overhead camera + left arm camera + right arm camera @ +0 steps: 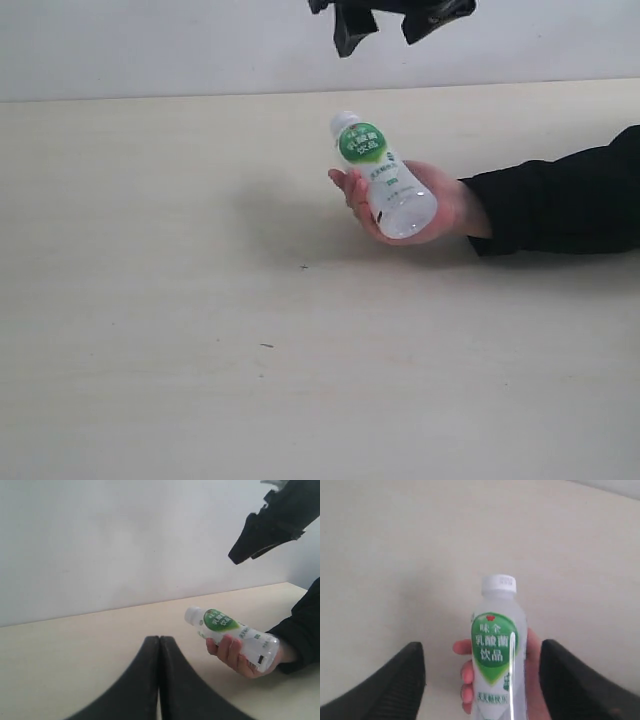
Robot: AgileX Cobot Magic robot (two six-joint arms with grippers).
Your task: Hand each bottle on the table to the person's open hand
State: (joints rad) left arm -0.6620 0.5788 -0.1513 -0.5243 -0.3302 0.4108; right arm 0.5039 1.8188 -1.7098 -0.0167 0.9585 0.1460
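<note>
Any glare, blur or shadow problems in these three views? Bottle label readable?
Exterior view: even light, soft shadow on the table beside the hand; right gripper cropped by the top edge. Left wrist view: left gripper is a flat dark shape, no detail. Right wrist view: glare streak down the bottle, label legible; the gripper's fingers look soft.

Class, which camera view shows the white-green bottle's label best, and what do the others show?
The right wrist view: the bottle is close, label facing the camera, characters readable. The exterior view shows the whole bottle in the person's hand, label small. The left wrist view likewise, label angled.
</note>
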